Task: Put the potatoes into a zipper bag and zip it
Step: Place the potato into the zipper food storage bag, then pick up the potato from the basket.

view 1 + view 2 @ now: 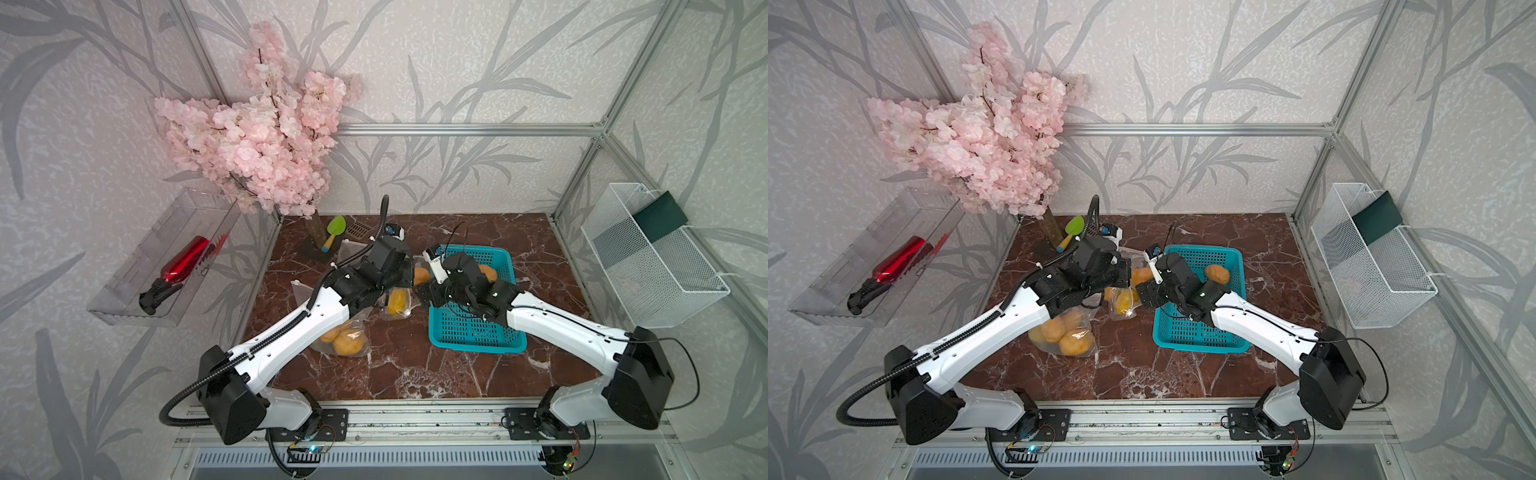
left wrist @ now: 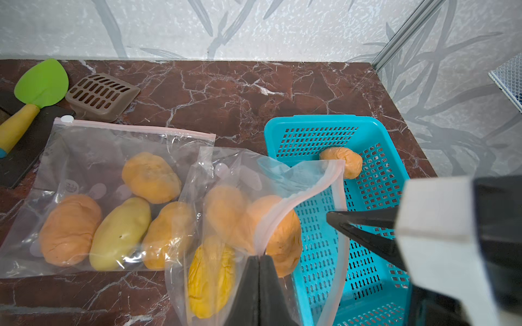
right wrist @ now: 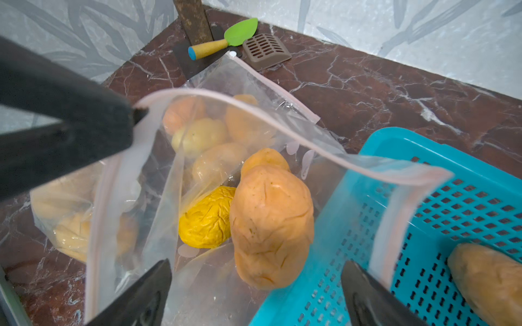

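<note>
Left claw [image 2: 259, 259] tight on zipper bag [image 2: 240, 175]

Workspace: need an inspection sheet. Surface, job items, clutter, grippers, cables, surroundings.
Surface: red-brown marble tabletop, no spills seen.
Job's things: open bag holds at least three potatoes; zipped bag lies flat with four; third bag, also filled, sits partly under the left arm; loose potato lies in the teal basket.
Clutter: green spatula, brown scoop, pink blossom branch, all at the back.
Grippers: left gripper shut on the open bag's rim; right gripper open above its mouth.
Cables: black conduit along left arm; thin wire off right arm.
Surroundings: clear tray with red spray bottle; white mesh basket.
</note>
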Controlling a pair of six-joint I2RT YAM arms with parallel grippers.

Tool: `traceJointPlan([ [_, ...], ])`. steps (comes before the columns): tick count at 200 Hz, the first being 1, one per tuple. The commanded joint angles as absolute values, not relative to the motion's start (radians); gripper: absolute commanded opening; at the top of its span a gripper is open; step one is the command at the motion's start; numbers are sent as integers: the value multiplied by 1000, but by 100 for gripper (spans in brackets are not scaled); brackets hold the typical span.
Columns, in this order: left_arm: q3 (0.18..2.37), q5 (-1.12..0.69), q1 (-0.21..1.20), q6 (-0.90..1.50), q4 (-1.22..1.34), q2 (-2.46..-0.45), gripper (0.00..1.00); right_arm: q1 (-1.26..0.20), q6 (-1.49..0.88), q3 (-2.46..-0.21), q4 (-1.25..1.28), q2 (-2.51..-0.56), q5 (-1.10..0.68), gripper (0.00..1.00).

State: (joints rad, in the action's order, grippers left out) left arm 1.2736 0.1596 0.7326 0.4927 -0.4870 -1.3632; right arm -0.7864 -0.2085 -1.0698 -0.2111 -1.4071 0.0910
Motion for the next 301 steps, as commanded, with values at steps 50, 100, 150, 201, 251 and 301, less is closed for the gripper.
traceJointPlan([
  [50, 1269, 175, 728, 496, -478, -1338, 0, -568, -282, -866, -195, -1112, 225, 99],
  [100, 1270, 178, 726, 495, -476, -1338, 0, -398, -328, -939, -273, -1338, 243, 99],
  [150, 1276, 178, 723, 492, -480, -1350, 0, -379, -350, -1163, -423, -1638, 318, 99],
  [201, 1278, 182, 718, 492, -483, -1352, 0, -377, -371, -1308, -527, -1826, 453, 99],
  [251, 1290, 173, 715, 489, -488, -1366, 0, -367, -359, -1409, -555, -1952, 408, 99],
  [301, 1303, 170, 712, 491, -494, -1382, 0, -357, -359, -1412, -541, -1994, 358, 99],
])
